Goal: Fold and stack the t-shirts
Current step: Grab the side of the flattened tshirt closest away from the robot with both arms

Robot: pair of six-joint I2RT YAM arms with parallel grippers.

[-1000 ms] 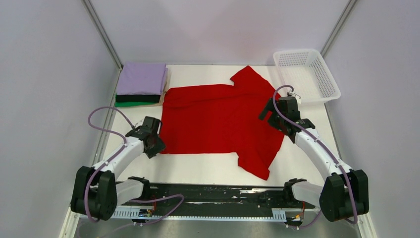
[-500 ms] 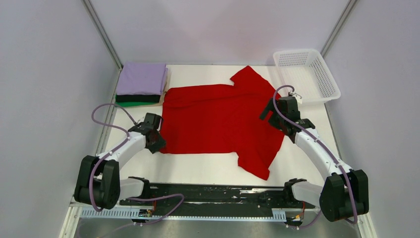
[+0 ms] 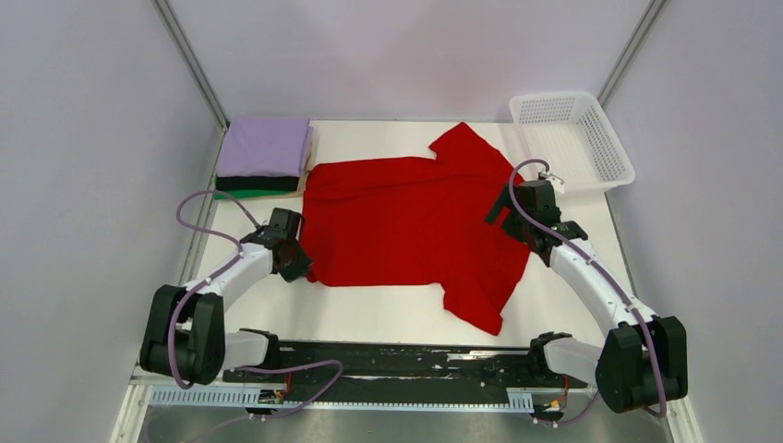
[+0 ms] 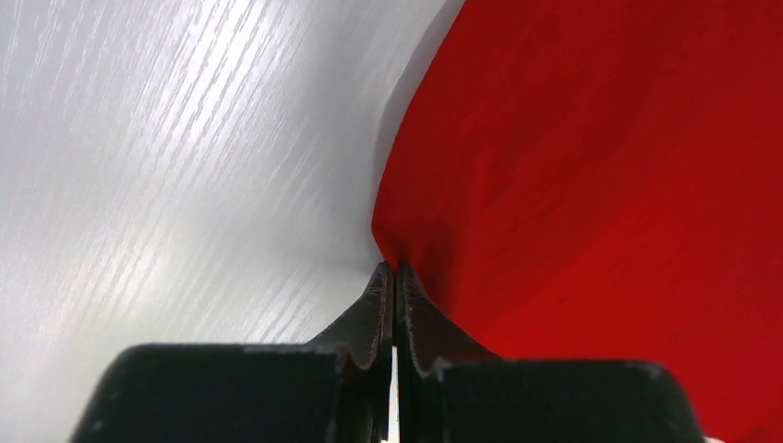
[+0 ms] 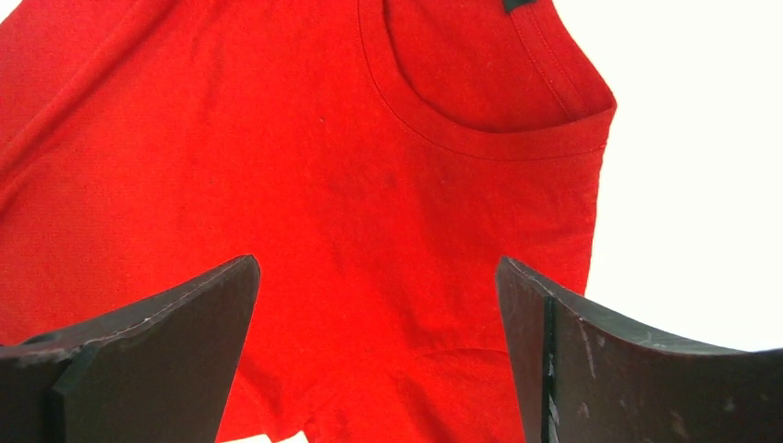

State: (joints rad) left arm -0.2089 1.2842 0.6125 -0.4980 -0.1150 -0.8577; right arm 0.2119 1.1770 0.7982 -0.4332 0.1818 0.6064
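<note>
The red t-shirt (image 3: 406, 221) lies spread flat on the white table (image 3: 369, 314), one sleeve toward the back, the other toward the front. My left gripper (image 3: 297, 268) sits at the shirt's near-left corner. In the left wrist view the left gripper (image 4: 395, 268) is shut, pinching the edge of the red cloth (image 4: 600, 185). My right gripper (image 3: 503, 210) hovers over the shirt's right side, by the neck. The right wrist view shows the right gripper (image 5: 379, 268) open wide above the cloth, the collar (image 5: 489, 138) just ahead. Folded lavender (image 3: 268, 145), black (image 3: 257, 183) and green (image 3: 254, 194) t-shirts are stacked at back left.
A white mesh basket (image 3: 572, 138) stands at the back right corner, close behind the right gripper. Walls close the table on the left, right and back. A black rail (image 3: 397, 360) with the arm bases runs along the near edge.
The left arm has slid right to the shirt's near-left corner and its jaws have closed on the cloth edge. The right arm has stayed still and open.
</note>
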